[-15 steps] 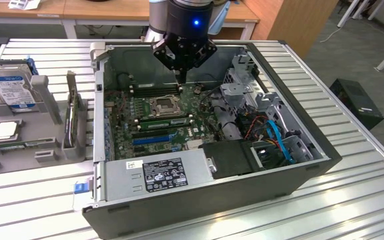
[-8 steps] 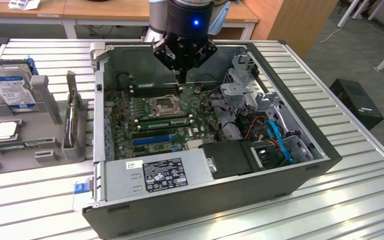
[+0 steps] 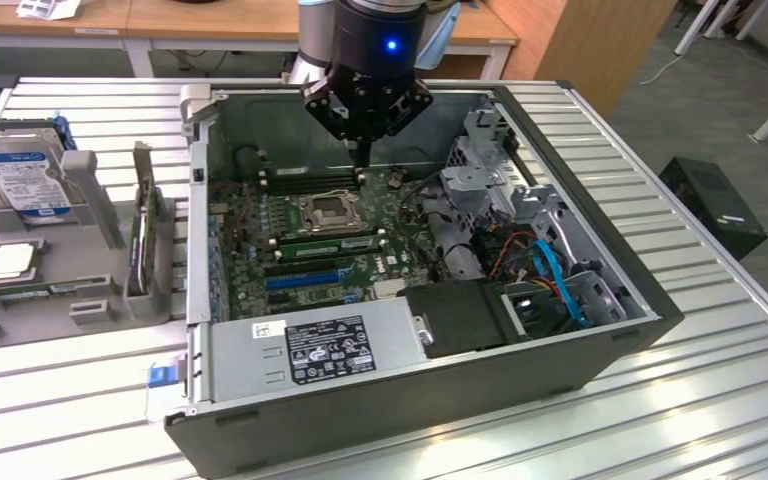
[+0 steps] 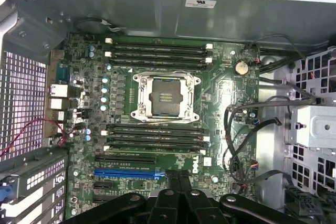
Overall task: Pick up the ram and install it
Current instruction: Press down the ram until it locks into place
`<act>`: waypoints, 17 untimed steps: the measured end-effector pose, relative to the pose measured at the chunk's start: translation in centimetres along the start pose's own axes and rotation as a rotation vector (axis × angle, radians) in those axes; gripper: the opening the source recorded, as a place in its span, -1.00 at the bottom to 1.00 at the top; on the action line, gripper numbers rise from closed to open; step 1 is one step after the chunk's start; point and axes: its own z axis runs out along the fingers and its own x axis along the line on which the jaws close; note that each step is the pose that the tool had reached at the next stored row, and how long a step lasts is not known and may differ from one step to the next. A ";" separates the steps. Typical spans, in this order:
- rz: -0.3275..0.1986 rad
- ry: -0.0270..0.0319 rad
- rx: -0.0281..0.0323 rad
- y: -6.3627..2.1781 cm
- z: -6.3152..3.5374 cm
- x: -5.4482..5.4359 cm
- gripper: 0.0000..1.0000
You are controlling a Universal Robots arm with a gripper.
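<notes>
My gripper (image 3: 357, 152) hangs inside the open computer case, above the far memory slots (image 3: 309, 181) of the motherboard. In the wrist view its black fingers (image 4: 178, 187) are pressed together with nothing visible between them, over the board's near edge. Two banks of black memory slots flank the CPU socket (image 4: 165, 97): one bank (image 4: 157, 53) towards the case wall, the other (image 4: 155, 136) on the socket's opposite side. A thin green stick that looks like the ram (image 3: 53, 289) lies in the grey holder at the exterior view's left. I cannot tell whether sticks sit in the slots.
The grey holder (image 3: 91, 200) also carries a hard drive (image 3: 17, 175), a CPU (image 3: 8, 261) and an upright card (image 3: 144, 235). Inside the case are a power supply (image 3: 317, 345), drive cages (image 3: 491, 170) and loose cables (image 4: 247, 129). The case (image 3: 598, 355) stands on a slatted metal table (image 3: 718, 400).
</notes>
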 end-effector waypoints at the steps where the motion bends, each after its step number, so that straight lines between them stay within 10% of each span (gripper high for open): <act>1: 0.000 0.0000 -0.0001 0.00 0.00 0.0 -0.79; 17: 0.027 0.0060 0.0002 0.00 0.00 0.0 -0.79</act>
